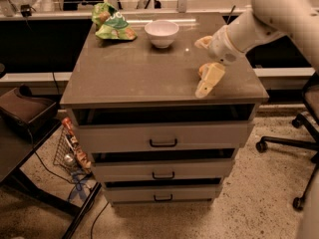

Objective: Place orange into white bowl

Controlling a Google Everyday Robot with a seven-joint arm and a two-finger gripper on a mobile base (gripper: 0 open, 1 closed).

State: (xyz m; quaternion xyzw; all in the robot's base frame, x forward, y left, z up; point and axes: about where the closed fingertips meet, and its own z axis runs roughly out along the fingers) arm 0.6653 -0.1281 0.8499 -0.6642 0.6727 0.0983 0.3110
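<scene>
The orange (201,71) lies on the right side of the grey cabinet top (134,68). It is mostly hidden behind my gripper's near finger (209,79), and only a sliver of it shows. My gripper (200,67) is open, with one finger on the far side of the orange and one on the near side, low over the top. The white bowl (161,33) stands upright and empty at the back of the top, up and to the left of the gripper.
A green and yellow snack bag (112,24) lies at the back left of the top, next to the bowl. Three drawers sit below. An office chair's base (294,143) stands to the right. A wire basket (72,151) and a dark low table (20,133) stand to the left.
</scene>
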